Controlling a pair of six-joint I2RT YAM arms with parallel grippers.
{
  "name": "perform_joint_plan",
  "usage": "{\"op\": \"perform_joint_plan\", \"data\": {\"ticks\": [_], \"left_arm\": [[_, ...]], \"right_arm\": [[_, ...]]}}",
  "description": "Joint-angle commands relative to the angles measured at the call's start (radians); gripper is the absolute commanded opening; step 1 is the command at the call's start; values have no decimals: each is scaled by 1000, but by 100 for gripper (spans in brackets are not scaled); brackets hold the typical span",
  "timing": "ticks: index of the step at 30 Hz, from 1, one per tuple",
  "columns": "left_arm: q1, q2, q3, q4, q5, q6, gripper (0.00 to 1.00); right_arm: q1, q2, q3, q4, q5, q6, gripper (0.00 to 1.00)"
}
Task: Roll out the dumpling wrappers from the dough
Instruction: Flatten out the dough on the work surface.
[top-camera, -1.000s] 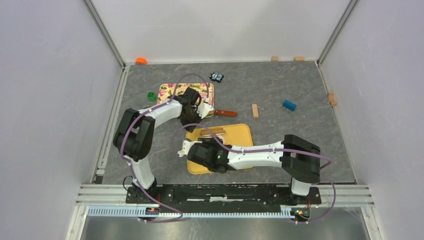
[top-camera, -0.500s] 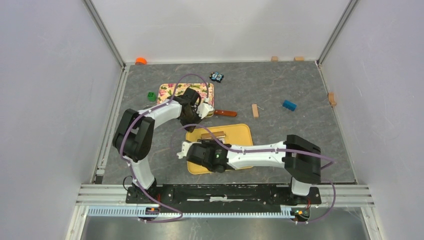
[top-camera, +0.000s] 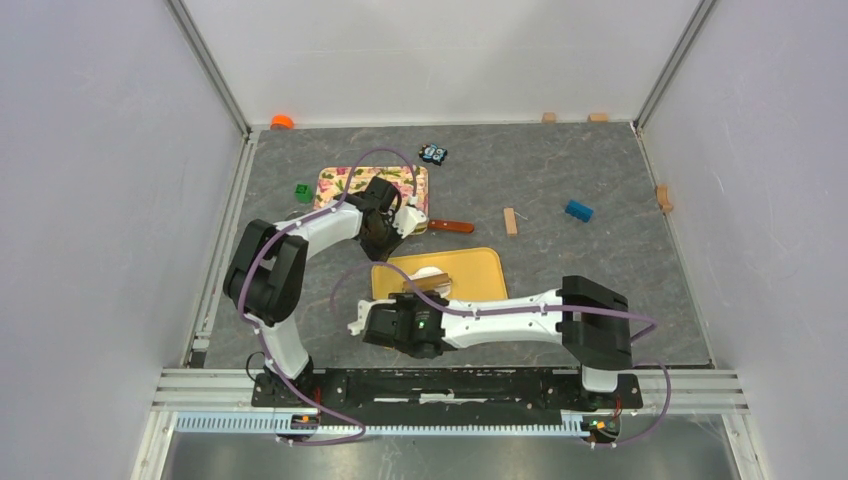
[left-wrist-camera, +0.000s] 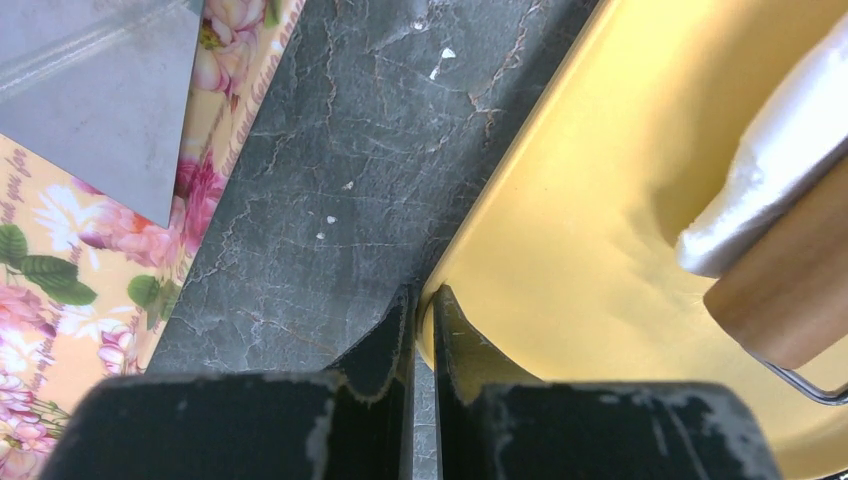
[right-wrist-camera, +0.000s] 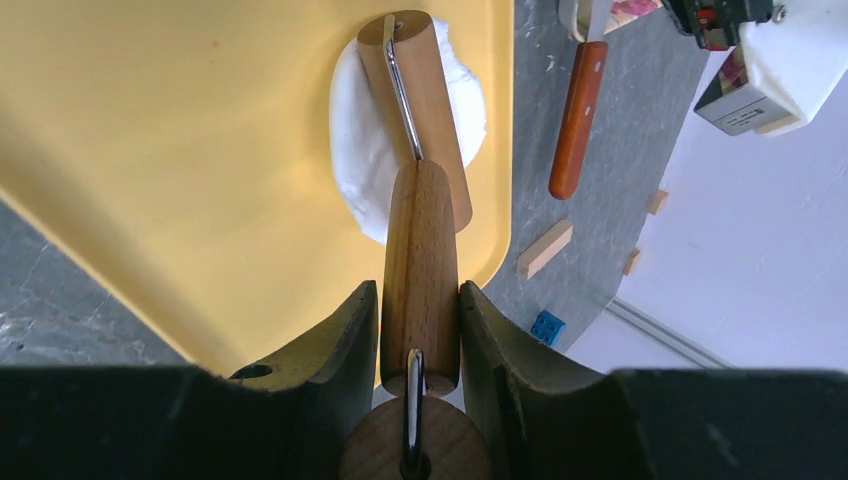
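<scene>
bases of the 2 arms sit side by side at the near edge of the grey table (top-camera: 600, 250). from its base the right arm folds at the elbow and runs low and leftward, nearly level, ending at the near edge of the yellow tray (top-camera: 480, 270). the right gripper (right-wrist-camera: 420, 300) points away from the bases, its fingers (right-wrist-camera: 335, 335) clamped on either side of the wooden handle of the rolling pin (right-wrist-camera: 420, 230). the pin's roller lies across the dumpling wrapper (right-wrist-camera: 355, 140), a thin flat white patch of dough on the far part of the tray, near its rim. the left arm rises from its base, bends at the elbow and reaches rightward and down to the tray's far left corner. the left gripper (left-wrist-camera: 422, 300) has its fingers drawn almost together, pinching the tray's rim, 1 finger on the table side and 1 over the yellow. just beyond lies the floral board (top-camera: 345, 180), and beside it a knife (top-camera: 452, 227) with a red-brown handle. farther right are a wood block (top-camera: 510, 221) and a blue block (top-camera: 578, 210).
</scene>
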Motion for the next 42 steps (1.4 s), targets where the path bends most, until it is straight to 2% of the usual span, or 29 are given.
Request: {"op": "perform_joint_plan", "data": {"ticks": [1,6,11,20,24,30,34,37,42], "left_arm": [[-24,93,-74,53,34,6,2],[-23,91,-77,56,34,9,2],[-23,91,-75,58,33,10,2],[-23,92,-75,59,31,10,2],[-24,92,-75,60,32,11,2],[-23,91,-75,59,31,10,2],[-24,93,-75,61,29,11,2],[-23,93,-73,61,29,11,2],[-23,93,-75,62,28,11,2]], "right_arm": [[-17,-23,-15,-67,-88,30,0],[-96,13,-40,58,-129,-51,0],[-125,49,-57,94,-162,-46,0],[22,-47,-106,-62,-173,118,0],[28,-65,-118,-55,-178,114,0],[-72,-26,-172,95,-222,19,0],[-103,20,-135,128,-235,-17,0],[-81,26,-108,89,-242,8,0],[30,-20,-140,-20,-244,110,0]]}}
